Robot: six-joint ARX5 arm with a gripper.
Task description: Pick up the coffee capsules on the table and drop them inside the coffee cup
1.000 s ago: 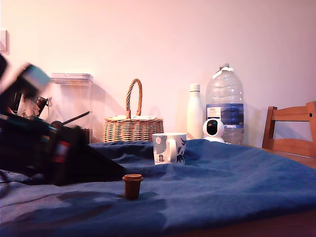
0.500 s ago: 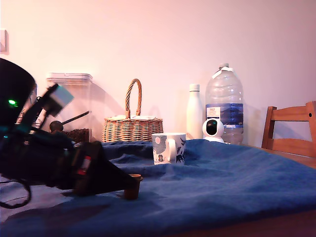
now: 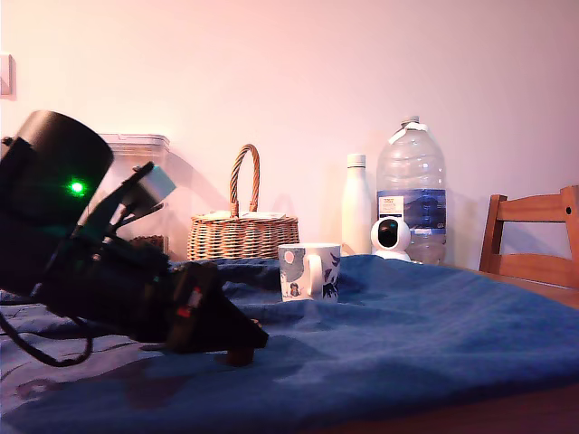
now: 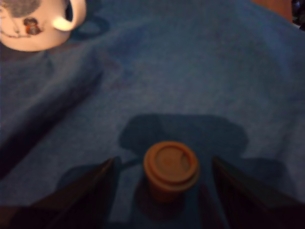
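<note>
A reddish-brown coffee capsule [image 4: 170,169] stands upright on the dark blue cloth of the table [image 4: 190,71]. My gripper [image 4: 164,191] is open around it, one dark finger on each side with a gap to the capsule. In the exterior view the gripper [image 3: 242,344] has come down at the exterior view's left and hides nearly all of the capsule [image 3: 241,356]. The white coffee cup [image 3: 309,270] with its blue print stands behind it on the cloth, handle toward the camera; its edge also shows in the wrist view as the coffee cup [image 4: 33,24].
Along the wall behind stand a wicker basket [image 3: 242,226], a white bottle [image 3: 357,205], a large water bottle [image 3: 412,190], a small white camera [image 3: 391,238] and a clear container [image 3: 136,194]. A wooden chair [image 3: 534,235] stands at the exterior view's right.
My arm has swung in from the exterior view's left and lowered, so the gripper now straddles the reddish-brown capsule. The capsule and the cup have not moved.
</note>
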